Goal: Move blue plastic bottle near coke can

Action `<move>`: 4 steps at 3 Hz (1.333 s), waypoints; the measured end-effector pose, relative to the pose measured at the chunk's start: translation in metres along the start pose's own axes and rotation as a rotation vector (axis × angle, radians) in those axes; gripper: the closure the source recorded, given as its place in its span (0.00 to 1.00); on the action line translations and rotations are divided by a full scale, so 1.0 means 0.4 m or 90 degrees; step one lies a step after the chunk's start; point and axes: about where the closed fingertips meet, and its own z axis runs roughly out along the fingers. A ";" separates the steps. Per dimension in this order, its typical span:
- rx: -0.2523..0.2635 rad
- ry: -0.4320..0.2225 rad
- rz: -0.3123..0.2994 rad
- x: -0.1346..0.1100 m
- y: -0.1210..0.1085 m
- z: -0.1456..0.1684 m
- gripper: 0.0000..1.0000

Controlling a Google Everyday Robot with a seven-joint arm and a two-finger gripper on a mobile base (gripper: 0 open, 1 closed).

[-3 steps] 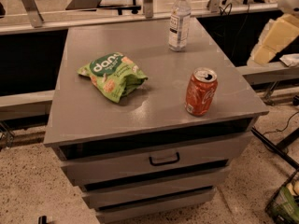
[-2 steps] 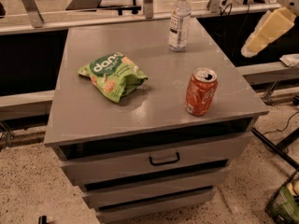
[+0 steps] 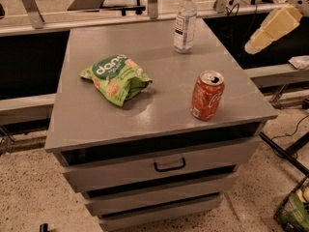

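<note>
Reaching for the bottle (image 3: 185, 22) is my step now, I judge. It stands upright at the far edge of the worktop (image 3: 96, 120), right of middle, well apart from the can (image 3: 207, 95) at the near right corner. My pincer (image 3: 270, 29) hangs beyond the worktop's far right side; I cannot tell whether it is apart or together. I would come in level at the label, grip gently since thin plastic may buckle, and set it down upright just beside the can without knocking it.
</note>
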 end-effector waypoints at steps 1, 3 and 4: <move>-0.002 -0.103 0.053 -0.004 -0.045 0.019 0.00; -0.016 -0.353 0.152 -0.099 -0.151 0.032 0.00; -0.010 -0.400 0.171 -0.149 -0.194 0.059 0.00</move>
